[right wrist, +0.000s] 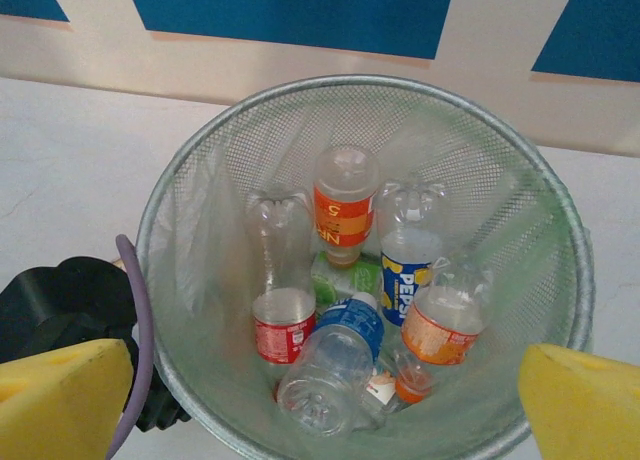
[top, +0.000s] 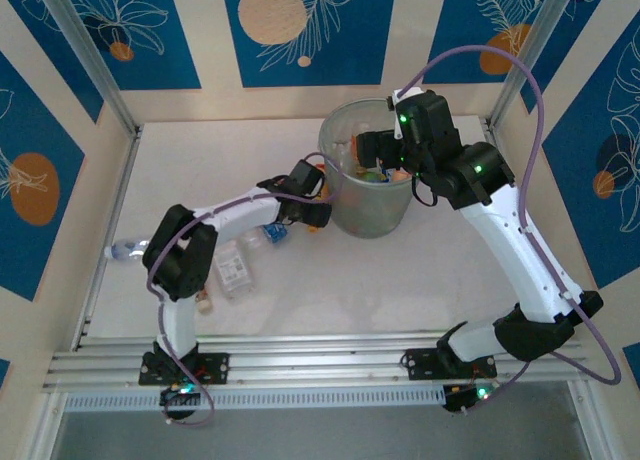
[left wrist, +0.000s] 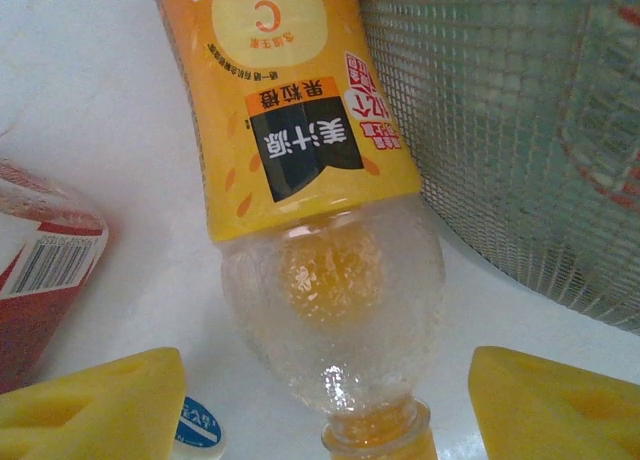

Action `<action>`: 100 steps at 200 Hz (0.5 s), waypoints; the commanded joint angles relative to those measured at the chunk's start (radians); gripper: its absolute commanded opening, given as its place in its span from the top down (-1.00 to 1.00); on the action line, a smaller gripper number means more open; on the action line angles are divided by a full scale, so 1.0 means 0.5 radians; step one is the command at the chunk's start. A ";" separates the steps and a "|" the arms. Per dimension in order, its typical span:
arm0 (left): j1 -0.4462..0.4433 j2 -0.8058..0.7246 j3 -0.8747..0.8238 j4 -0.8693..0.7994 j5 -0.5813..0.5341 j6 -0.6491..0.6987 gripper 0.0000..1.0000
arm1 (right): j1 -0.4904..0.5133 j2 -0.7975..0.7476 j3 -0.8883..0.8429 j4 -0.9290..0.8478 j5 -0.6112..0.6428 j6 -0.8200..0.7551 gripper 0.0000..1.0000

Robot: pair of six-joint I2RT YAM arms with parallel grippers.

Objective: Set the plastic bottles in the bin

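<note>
One orange-juice bottle (left wrist: 300,170), likely light, slick and crushable, lies beside the mesh bin (left wrist: 520,130) near the far edge of the tabletop (left wrist: 80,130), between the parted, empty pads (left wrist: 90,405) of my left gripper (left wrist: 320,405); I'd clasp its stiffer neck.

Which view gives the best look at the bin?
Right wrist: it looks down into the bin, showing most of the rim and the bottles inside. Top external shows it smaller, the right arm covering part of its mouth. Left wrist catches a patch of its mesh wall.
</note>
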 commanded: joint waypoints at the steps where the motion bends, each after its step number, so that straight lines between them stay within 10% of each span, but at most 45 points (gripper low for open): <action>1: -0.019 0.096 0.087 -0.028 -0.015 0.062 -0.51 | -0.001 -0.048 -0.017 0.055 0.025 0.029 -0.99; 100: 0.022 0.284 0.222 -0.080 -0.071 0.005 -0.47 | 0.002 -0.099 -0.080 0.115 0.035 0.020 -0.99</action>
